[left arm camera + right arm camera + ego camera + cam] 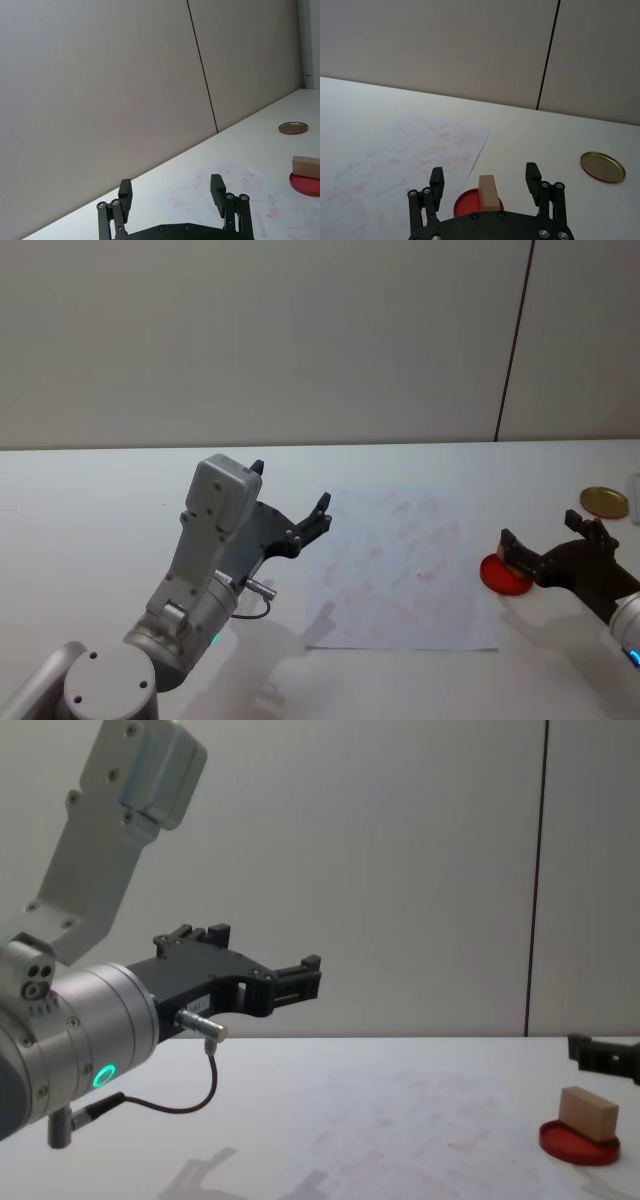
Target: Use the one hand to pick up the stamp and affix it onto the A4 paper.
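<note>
The stamp [488, 191], a small tan wooden block, stands on a flat red disc [465, 206] just right of the A4 paper [400, 570]. My right gripper [540, 530] is open and hovers over the disc. In the right wrist view the stamp shows between and below its spread fingers [532, 175], untouched. The chest view has the stamp [588, 1112] on the disc [578, 1144], with a black finger [603, 1054] a little above it. The paper [395, 155] carries faint pinkish-red marks. My left gripper [290, 487] hangs open in the air left of the paper.
A round gold lid [604, 502] lies on the white table beyond the red disc, near the right edge. The big left arm [200, 560] rises over the table's left front. A grey wall stands behind the table.
</note>
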You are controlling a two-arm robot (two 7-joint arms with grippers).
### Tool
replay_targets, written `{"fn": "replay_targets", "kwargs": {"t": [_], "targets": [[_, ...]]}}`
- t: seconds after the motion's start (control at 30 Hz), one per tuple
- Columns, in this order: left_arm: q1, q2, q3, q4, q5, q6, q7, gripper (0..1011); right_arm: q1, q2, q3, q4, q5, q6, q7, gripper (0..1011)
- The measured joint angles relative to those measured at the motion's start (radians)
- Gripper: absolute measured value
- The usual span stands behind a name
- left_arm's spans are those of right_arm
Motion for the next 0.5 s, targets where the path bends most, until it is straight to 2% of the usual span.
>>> {"fn": "replay_targets", "kwargs": {"t": [0.5], "targets": [[0.0, 0.0, 0.0, 0.0, 0.0, 0.0, 0.0, 993, 0.06, -0.014, 0.001, 0.094, -0.006, 0.071, 0.056, 1001]]}}
